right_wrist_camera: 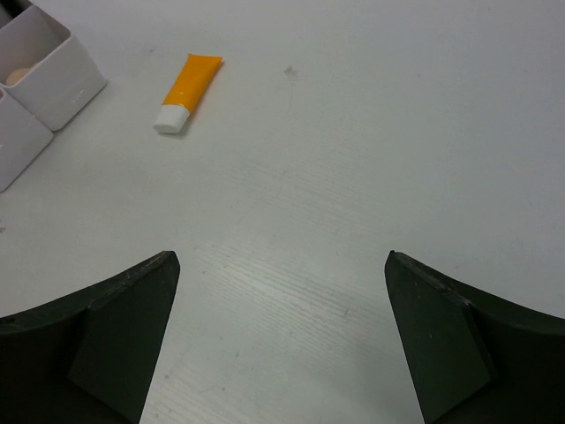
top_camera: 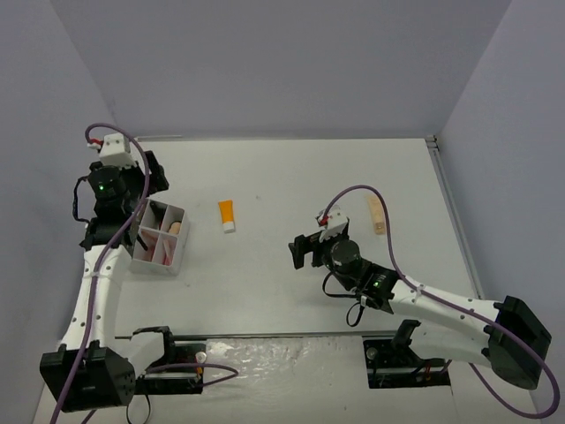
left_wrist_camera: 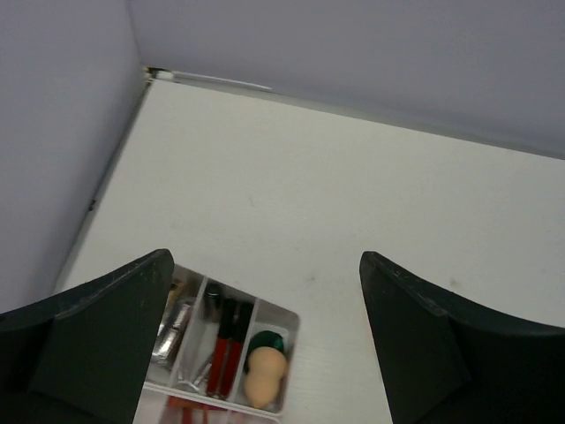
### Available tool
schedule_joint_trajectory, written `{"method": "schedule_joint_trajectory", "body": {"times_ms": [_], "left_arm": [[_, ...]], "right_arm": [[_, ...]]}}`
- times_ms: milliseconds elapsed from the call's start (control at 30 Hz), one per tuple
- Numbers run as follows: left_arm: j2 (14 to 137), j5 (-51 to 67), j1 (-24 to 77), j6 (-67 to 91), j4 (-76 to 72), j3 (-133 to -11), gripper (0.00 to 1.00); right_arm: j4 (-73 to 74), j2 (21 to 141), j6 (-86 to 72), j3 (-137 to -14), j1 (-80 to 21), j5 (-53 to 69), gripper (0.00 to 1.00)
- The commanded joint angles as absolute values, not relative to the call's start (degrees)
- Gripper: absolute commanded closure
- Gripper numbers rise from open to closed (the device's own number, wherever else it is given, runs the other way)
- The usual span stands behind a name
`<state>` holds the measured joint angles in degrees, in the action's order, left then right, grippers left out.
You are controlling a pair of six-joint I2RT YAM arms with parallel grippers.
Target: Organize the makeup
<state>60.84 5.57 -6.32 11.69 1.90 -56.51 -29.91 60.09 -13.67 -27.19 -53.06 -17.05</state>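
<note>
The white compartment box (top_camera: 157,267) is shown at the left of the table (top_camera: 282,177), loaded with red sticks (left_wrist_camera: 225,352), a dark green disc (left_wrist_camera: 268,339) and a beige sponge (left_wrist_camera: 265,377), apparently sorted by kind. The orange tube (right_wrist_camera: 187,91) and the beige tube (top_camera: 377,215) are seen loose on the table, well apart. The left gripper (left_wrist_camera: 263,265) is held wide open above the box. The right gripper (right_wrist_camera: 281,258), equally wide, is pointed toward the orange tube. No lettering can be read.
</note>
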Motion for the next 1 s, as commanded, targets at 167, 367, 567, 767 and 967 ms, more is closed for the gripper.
{"method": "schedule_joint_trajectory", "body": {"times_ms": [167,367,567,767,967], "left_arm": [[58.5,9.2,3.1,21.4,18.5,-58.3,0.09],[58.9,15.3,5.7,22.6,17.5,-54.0,0.05],[57.3,19.0,5.9,21.7,19.2,-51.3,0.03],[55.2,18.4,5.7,21.5,20.8,-51.2,0.03],[54.6,18.0,5.5,21.6,21.6,-50.9,0.03]], "right_arm": [[-13.5,62.6,-23.6,-36.9,-38.3,-25.7,0.02],[-5.3,66.5,-26.0,-40.6,-23.4,-21.1,0.03],[-2.9,72.9,-24.3,-43.6,-13.1,-15.9,0.03],[-2.9,83.3,-20.7,-47.8,-5.5,-8.1,0.03],[-2.9,90.6,-16.3,-51.8,-4.5,-4.0,0.08]]}}
